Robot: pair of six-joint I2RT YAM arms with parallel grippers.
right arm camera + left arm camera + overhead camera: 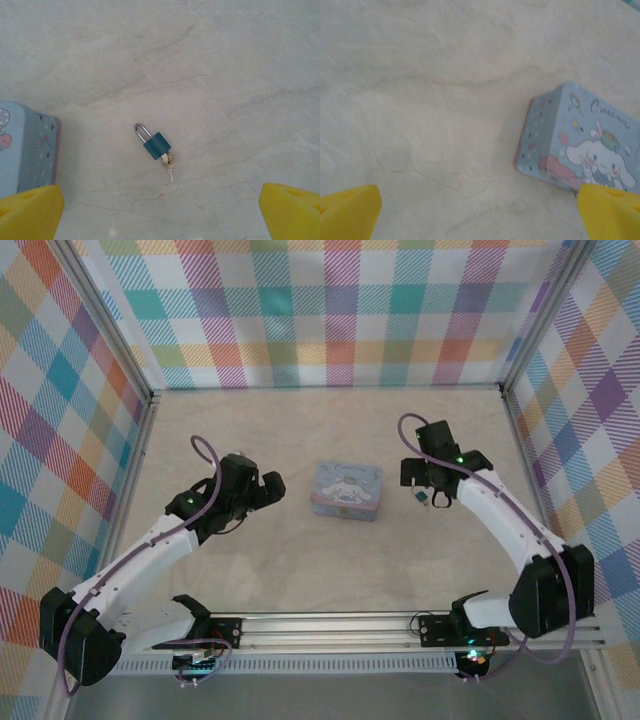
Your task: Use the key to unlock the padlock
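Spanning the enclosure floor: one pale, marble-patterned tabletop [300, 430], bounded on three sides by pastel plaid fabric walls [330, 310].

Item: silver aluminium mounting rail [330, 625] along the near edge, carrying both arm bases.

Item: left white-and-black robot arm [140, 555], reaching toward the table's middle. Left gripper [480, 215] empty, its yellow foam fingertips [347, 212] spread wide to opposite corners of the wrist view, above bare table.

Item: right white-and-black robot arm [500, 520], bent in from the right. Right gripper [160, 215] likewise spread wide and empty, yellow pads [292, 210] far apart, hovering over the lock without touching it.

Item: light-blue rectangular tin box [347, 490] printed with a white cartoon puppy, lying flat near the table's centre, between the two grippers and clear of both.

Item: small teal padlock with silver shackle [156, 145], lying flat on the table just right of the tin, apart from it, shackle pointing away from the arm bases. Whether the shackle is latched cannot be told.

Item: small silver key [170, 167], at the lower end of the lock body, touching it.
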